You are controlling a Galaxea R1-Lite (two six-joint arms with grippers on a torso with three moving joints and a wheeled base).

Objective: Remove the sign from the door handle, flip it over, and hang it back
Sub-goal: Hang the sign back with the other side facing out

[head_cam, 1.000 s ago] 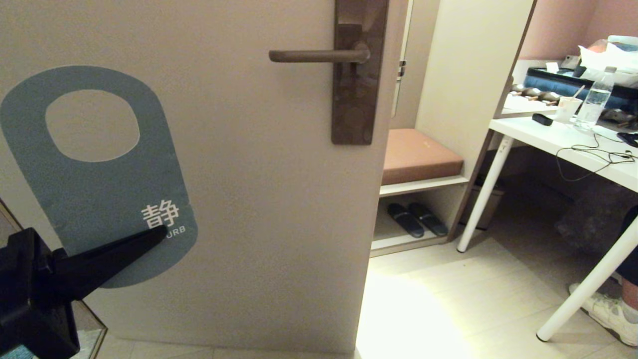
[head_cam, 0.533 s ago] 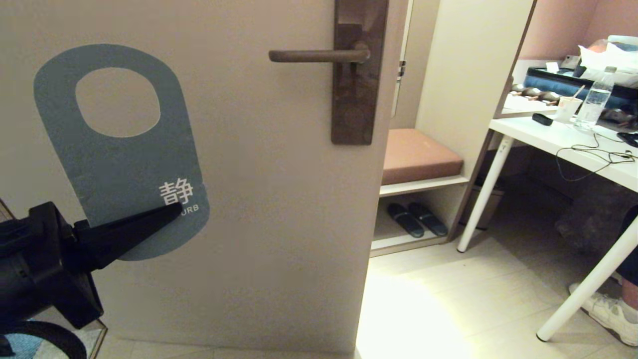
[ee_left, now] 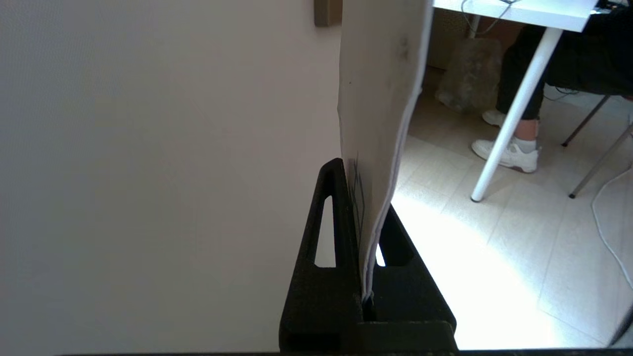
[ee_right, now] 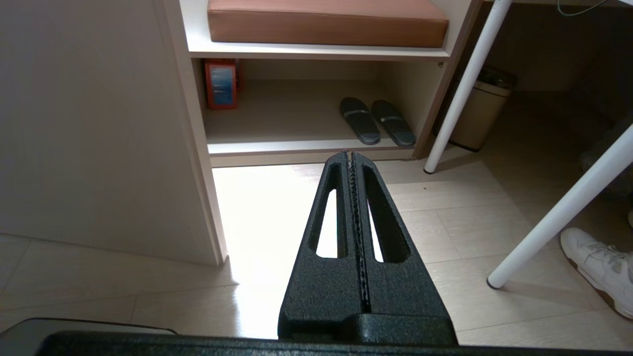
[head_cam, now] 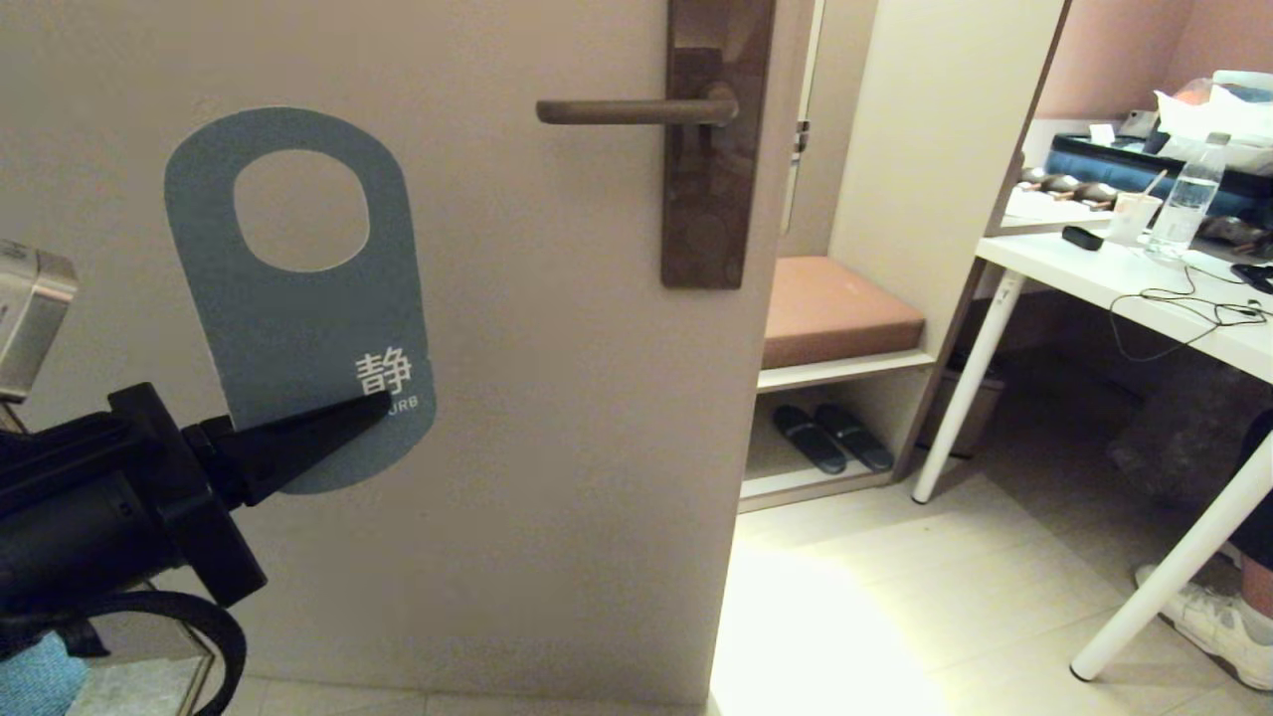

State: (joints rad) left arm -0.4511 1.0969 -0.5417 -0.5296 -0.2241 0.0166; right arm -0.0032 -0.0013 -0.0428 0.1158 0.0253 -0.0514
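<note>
A: Moving rightward at lower left of the head view — the black left gripper (head_cam: 373, 406) has its fingers (ee_left: 332, 217) pinched on the bottom edge of the flat blue-grey card sign with a big rounded hole (head_cam: 303, 308).

B: Which face shows?

A: Blue-grey one toward the head camera, white characters and part of "DISTURB" just above the fingertip. In the left wrist view the sign (ee_left: 381, 99) is seen edge-on, its pale side toward the camera, clamped between the two black fingers.

B: Where does it sit against the slim dark-brown lever door handle (head_cam: 622, 110)?

A: Off it. Sign held upright, tilted slightly, in front of the plain beige door (head_cam: 557, 418), left of and somewhat below the handle's free end, apart from it. Handle horizontal on its tall brown backplate (head_cam: 711, 179).

B: Right arm?

A: Black right gripper (ee_right: 352, 157) is low, pointing at the pale floor in front of an open shelf unit; fingers closed flat together, nothing between them. Not seen in the head view.

B: Surroundings?

A: Brown cushion (head_cam: 835, 308) on the shelf, dark slippers (head_cam: 833, 438) below it. White worktop (head_cam: 1124, 288) on white legs at right, carrying a clear plastic bottle (head_cam: 1188, 199) and a paper cup (head_cam: 1134, 217). A white sneaker (head_cam: 1218, 622) near one leg
</note>
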